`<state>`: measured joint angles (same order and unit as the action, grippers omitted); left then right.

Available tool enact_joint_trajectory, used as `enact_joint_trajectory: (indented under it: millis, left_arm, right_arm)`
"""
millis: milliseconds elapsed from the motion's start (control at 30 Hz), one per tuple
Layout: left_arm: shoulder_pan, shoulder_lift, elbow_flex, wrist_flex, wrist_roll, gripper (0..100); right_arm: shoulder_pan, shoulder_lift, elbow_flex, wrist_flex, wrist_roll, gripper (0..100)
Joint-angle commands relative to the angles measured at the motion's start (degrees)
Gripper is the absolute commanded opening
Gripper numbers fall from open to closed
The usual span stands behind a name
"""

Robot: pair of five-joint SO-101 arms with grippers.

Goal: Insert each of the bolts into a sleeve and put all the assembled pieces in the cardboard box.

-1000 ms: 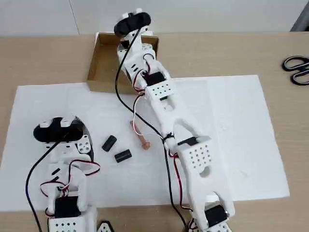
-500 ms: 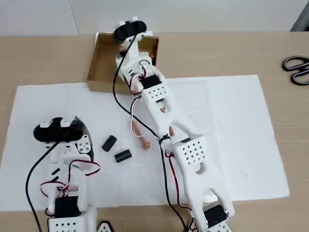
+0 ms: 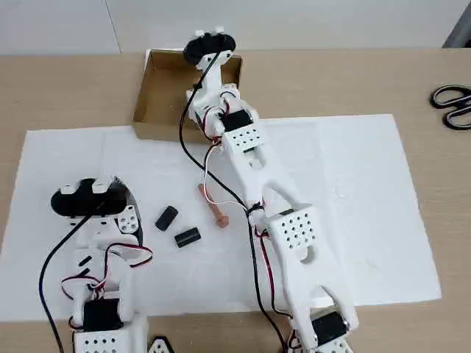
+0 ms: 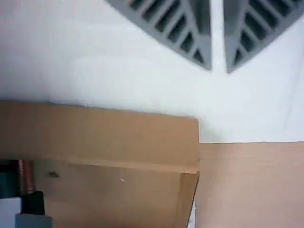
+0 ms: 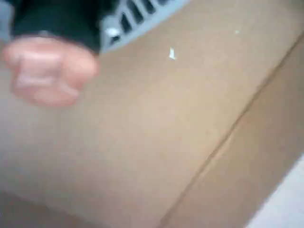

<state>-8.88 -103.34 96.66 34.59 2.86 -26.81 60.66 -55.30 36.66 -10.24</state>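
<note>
My right arm (image 3: pixel 243 140) stretches across the paper, and its wrist hangs over the cardboard box (image 3: pixel 156 92). My right gripper (image 5: pixel 71 21) is shut on an assembled piece just above the box floor: a black sleeve (image 5: pixel 52 19) with the bolt's copper head (image 5: pixel 47 71) sticking out. The left wrist view catches that piece (image 4: pixel 29 197) inside the box (image 4: pixel 118 137). Two loose black sleeves (image 3: pixel 167 218) (image 3: pixel 188 237) and a copper bolt (image 3: pixel 215 208) lie on the white paper. My left gripper (image 4: pixel 218 66) is shut and holds nothing. It rests over the paper, left of the sleeves.
The white paper sheet (image 3: pixel 353 184) covers the middle of the wooden table. Scissors (image 3: pixel 452 105) lie at the far right edge. The box stands at the paper's back edge, left of the middle.
The right arm's wrist has shifted a little over the box, ending slightly further right. The left arm and the loose parts have not moved.
</note>
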Motion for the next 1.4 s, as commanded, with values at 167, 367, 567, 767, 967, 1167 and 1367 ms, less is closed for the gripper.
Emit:
enact_joint_trajectory:
  millis: [167,367,567,767,967,1167,1367]
  left_arm:
    - [-0.44,-0.35,-0.31,0.35,0.18,1]
    - [-0.53,-0.35,-0.31,0.35,0.18,1]
    - [-0.53,-0.35,-0.31,0.35,0.18,1]
    - [-0.53,-0.35,-0.31,0.35,0.18,1]
    - [-0.53,-0.35,-0.31,0.62,-0.09,1]
    - [-0.53,-0.35,-0.31,5.8,-0.18,1]
    - [-0.53,-0.35,-0.31,10.11,-0.18,1]
  right_arm:
    - [0.31,-1.8,-4.57,4.62,-0.44,23.0]
    - [0.57,-1.98,-6.51,4.88,-0.44,23.0]
    - [0.92,-1.89,-19.69,14.55,-0.62,23.0]
    - [1.19,-1.89,-30.86,30.73,-0.62,23.1]
    - [0.84,-1.89,-38.68,55.08,-0.44,23.1]
    - [1.98,-3.21,-40.18,60.44,-0.26,23.1]
    - [1.36,-11.74,-31.38,60.79,4.31,23.1]
